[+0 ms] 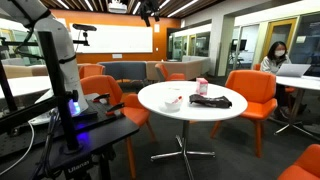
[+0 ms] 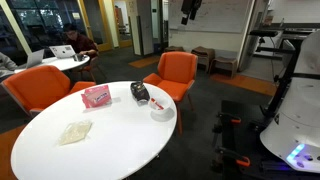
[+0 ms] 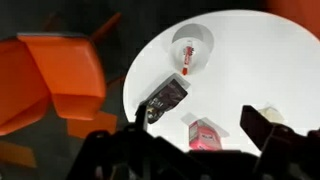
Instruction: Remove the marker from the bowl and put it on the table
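The small white bowl [image 3: 192, 45] sits near the edge of the round white table [image 3: 260, 60]. A red-and-white marker [image 3: 187, 60] lies in it. The bowl also shows in both exterior views [image 1: 172, 99] [image 2: 161, 109], with the marker [image 2: 155, 103] inside. My gripper [image 3: 198, 120] is open and empty. It hangs high above the table, far from the bowl, and shows as a dark shape at the top of both exterior views [image 1: 150, 12] [image 2: 190, 9].
A flat black object [image 3: 165, 100] [image 2: 140, 92] and a pink-and-white carton [image 3: 205, 133] [image 2: 97, 96] lie next to the bowl. A crumpled white item [image 2: 75, 132] lies further along the table. Orange chairs [image 2: 175, 72] [image 1: 250, 95] ring the table. The black equipment cart [image 1: 80, 130] stands beside it.
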`<action>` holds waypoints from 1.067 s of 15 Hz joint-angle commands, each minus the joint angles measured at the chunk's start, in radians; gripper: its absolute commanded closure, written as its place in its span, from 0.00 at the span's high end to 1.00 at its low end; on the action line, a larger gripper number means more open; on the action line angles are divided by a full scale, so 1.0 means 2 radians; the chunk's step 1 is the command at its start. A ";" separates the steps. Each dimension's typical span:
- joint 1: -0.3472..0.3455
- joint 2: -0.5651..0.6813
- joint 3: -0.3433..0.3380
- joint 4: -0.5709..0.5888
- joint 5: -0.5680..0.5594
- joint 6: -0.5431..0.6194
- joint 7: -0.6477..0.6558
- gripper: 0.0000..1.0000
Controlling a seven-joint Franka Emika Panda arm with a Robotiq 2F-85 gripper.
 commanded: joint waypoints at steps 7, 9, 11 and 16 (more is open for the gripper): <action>0.007 0.004 -0.006 0.001 -0.003 0.004 0.000 1.00; 0.007 0.019 -0.008 0.001 -0.007 0.022 -0.002 1.00; 0.002 0.043 -0.006 0.004 -0.004 0.042 0.017 1.00; -0.010 0.123 -0.009 0.009 -0.020 0.121 0.018 1.00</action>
